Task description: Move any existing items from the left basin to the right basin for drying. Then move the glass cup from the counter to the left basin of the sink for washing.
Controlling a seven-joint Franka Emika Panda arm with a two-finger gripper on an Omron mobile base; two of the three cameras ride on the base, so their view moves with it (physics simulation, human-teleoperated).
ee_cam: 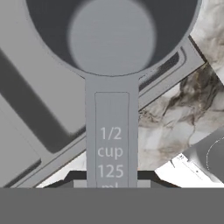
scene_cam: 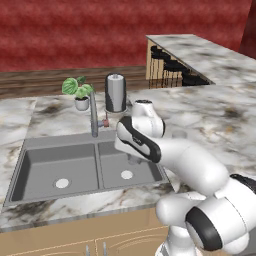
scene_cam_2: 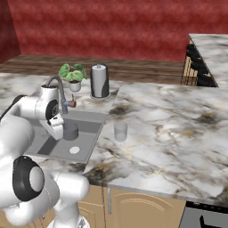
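My gripper (scene_cam_2: 59, 126) is shut on the flat handle of the dark grey cup (scene_cam_2: 70, 130), which is upright over the right basin (scene_cam_2: 87, 141), above its white drain. In the hand view the cup (ee_cam: 111, 35) is seen from above, and its handle, marked "1/2 cup 125 ml", runs down to my gripper (ee_cam: 112, 181). The left basin (scene_cam: 50, 165) holds nothing but its drain. The glass cup (scene_cam_2: 120, 131) stands on the counter (scene_cam_2: 169, 129) just right of the sink (scene_cam: 30, 145). In the left base view my arm hides most of the grey cup.
A thin steel tap (scene_cam: 93, 115) rises behind the divider. A tall dark steel canister (scene_cam: 115, 92) and a small potted plant (scene_cam: 78, 92) stand behind the sink. The counter stretches wide to the right, with a raised bar (scene_cam: 200, 52) beyond it.
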